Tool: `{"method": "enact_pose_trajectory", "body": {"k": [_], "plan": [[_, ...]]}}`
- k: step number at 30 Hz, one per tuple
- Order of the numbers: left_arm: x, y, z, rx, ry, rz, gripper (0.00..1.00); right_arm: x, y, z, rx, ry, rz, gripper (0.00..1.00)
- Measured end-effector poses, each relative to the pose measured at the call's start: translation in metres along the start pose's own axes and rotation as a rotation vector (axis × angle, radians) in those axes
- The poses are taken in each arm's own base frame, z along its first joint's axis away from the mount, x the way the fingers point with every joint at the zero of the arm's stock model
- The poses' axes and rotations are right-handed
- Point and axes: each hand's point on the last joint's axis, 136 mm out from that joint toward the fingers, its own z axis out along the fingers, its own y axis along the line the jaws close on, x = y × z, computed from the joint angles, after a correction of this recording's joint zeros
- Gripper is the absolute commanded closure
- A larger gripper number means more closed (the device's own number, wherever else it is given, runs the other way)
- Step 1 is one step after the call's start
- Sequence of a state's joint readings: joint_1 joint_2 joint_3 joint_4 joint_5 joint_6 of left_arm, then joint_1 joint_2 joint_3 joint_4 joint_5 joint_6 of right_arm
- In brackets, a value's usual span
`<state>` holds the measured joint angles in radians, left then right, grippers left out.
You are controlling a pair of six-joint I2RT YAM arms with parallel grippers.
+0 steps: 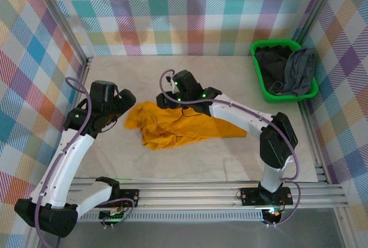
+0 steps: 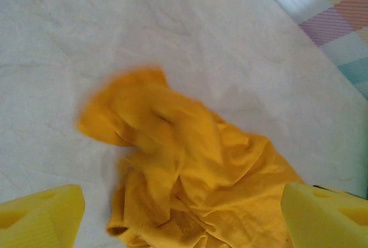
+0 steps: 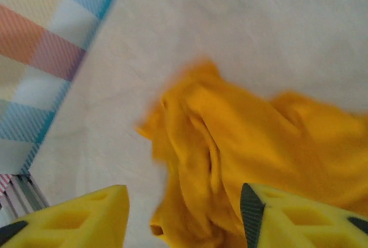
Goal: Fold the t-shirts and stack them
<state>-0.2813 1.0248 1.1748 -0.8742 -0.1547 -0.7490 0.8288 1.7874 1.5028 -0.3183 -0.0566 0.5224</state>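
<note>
Left pincer (image 2: 181, 205): jaws spread wide and empty; the mustard-orange t-shirt (image 2: 190, 167) lies just ahead of it.
Mustard-orange t-shirt: a crumpled, unfolded heap on the table (image 1: 230, 81), stretching from between the two pincers to well under the right arm.
Right pincer (image 3: 184, 202): released, jaws apart, cloth just ahead of its fingers; contact unclear.
Green basket (image 1: 282, 99): well off to the right pincer's right, holding the grey t-shirt (image 1: 299, 69) and the near-black t-shirt (image 1: 270, 64).
Progress: nothing folded or stacked; all three t-shirts are left to do.
Hard to make out: collar and sleeves are lost in the folds; cloth edges blur in both wrist views.
</note>
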Motion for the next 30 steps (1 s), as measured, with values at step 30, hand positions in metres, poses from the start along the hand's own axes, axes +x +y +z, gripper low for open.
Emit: {"method": "enact_pose_trajectory", "body": {"k": [30], "plan": [[0.127, 0.045, 0.093, -0.215, 0.498, -0.107, 0.25, 0.086, -0.223, -0.098, 0.467, 0.199, 0.482, 0.39]]}}
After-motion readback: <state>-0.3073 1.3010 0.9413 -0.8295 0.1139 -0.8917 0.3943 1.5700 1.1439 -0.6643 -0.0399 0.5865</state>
